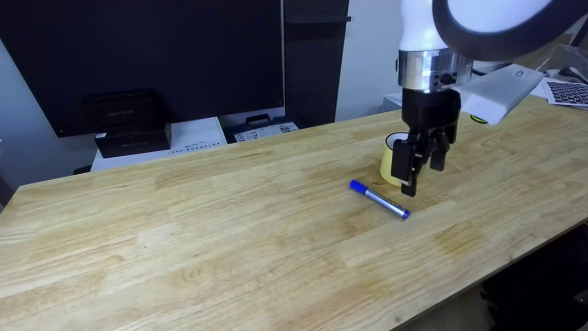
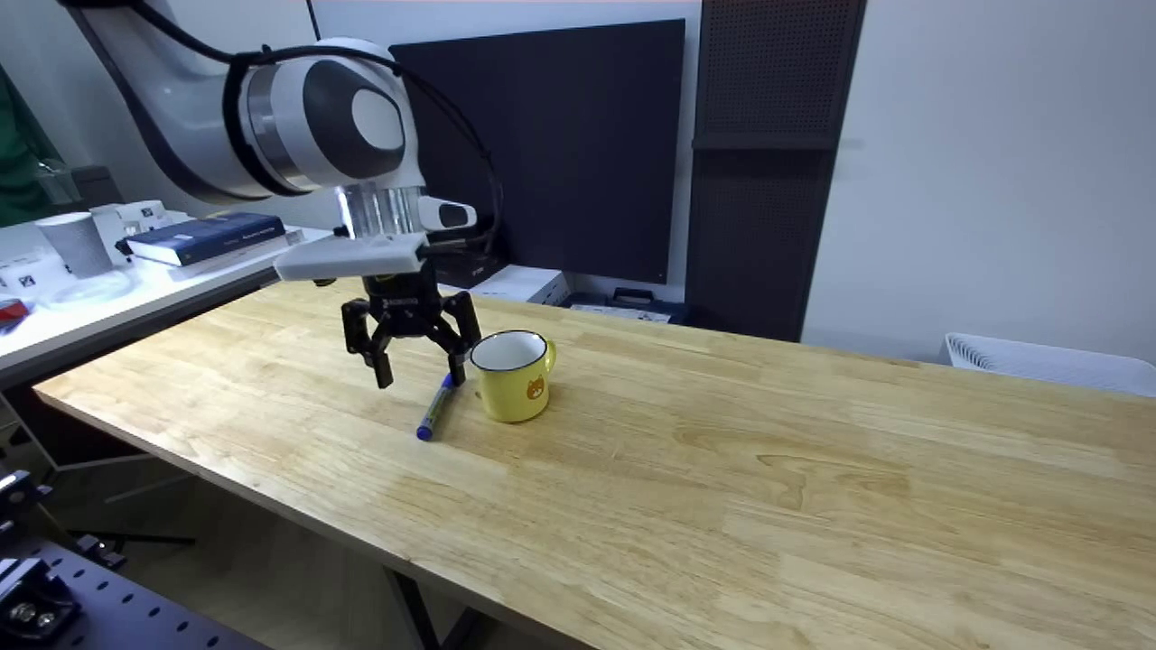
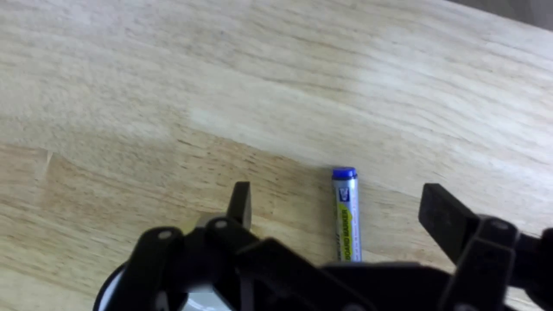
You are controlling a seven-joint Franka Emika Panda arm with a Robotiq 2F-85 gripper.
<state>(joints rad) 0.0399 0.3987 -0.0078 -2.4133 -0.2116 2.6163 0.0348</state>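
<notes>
A blue-capped board marker with a silver barrel lies on the wooden table, seen in both exterior views, the marker [image 1: 385, 203] and the same marker [image 2: 437, 411]. Above it my gripper [image 2: 421, 373] stands open, its fingers spread wide with nothing held. In the wrist view the marker [image 3: 347, 216] shows between the two fingers and apart from them; its capped end is hidden under the gripper body. Close beside one finger stands an upright yellow mug [image 2: 515, 393] with a dark rim and a small bear print. Only part of the mug's white inside [image 3: 203, 300] appears in the wrist view.
A side table at the left holds a blue book [image 2: 208, 239] and a grey cup [image 2: 77, 244]. Past the far table edge are a black box [image 1: 133, 141] and a dark case [image 1: 262, 126]. A keyboard [image 1: 567, 93] lies at the far right.
</notes>
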